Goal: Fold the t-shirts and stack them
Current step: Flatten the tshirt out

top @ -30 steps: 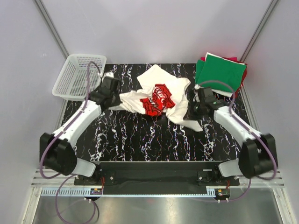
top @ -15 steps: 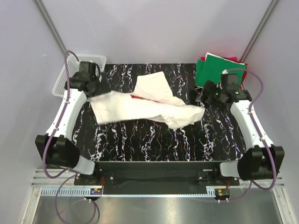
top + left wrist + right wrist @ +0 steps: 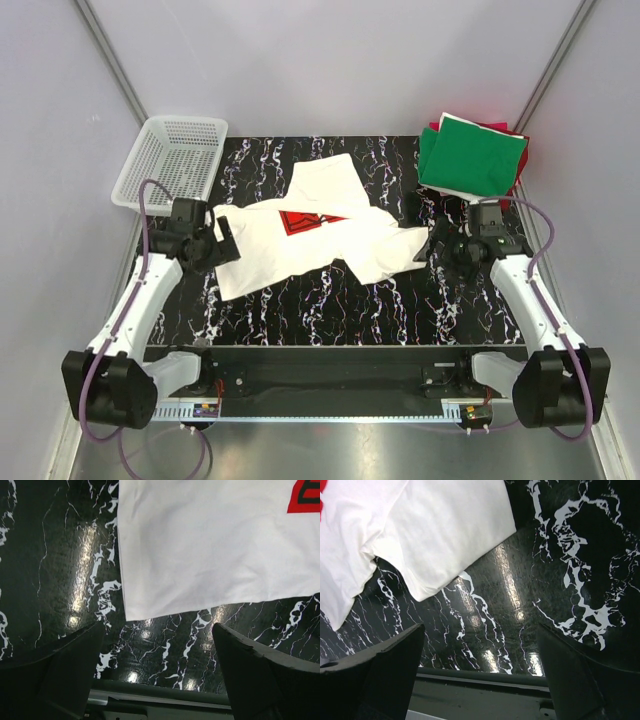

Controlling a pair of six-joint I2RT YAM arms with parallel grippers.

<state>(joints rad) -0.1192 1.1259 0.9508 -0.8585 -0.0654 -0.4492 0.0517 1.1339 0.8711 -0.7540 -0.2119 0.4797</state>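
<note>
Overhead rear view, close downward wrist views, all sharing t-shirt [image 3: 270, 250]

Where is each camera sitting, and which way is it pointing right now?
Top external: above and behind the bases, looking down on the table; shows the left arm, right arm, and the left gripper and right gripper open either side of the white t-shirt.
Left wrist: on the left arm, facing down at the shirt's corner; its own fingers frame the bottom.
Right wrist: on the right arm, facing down at the shirt's other end; its own fingers likewise.
Shared: all see the shirt and table.
</note>
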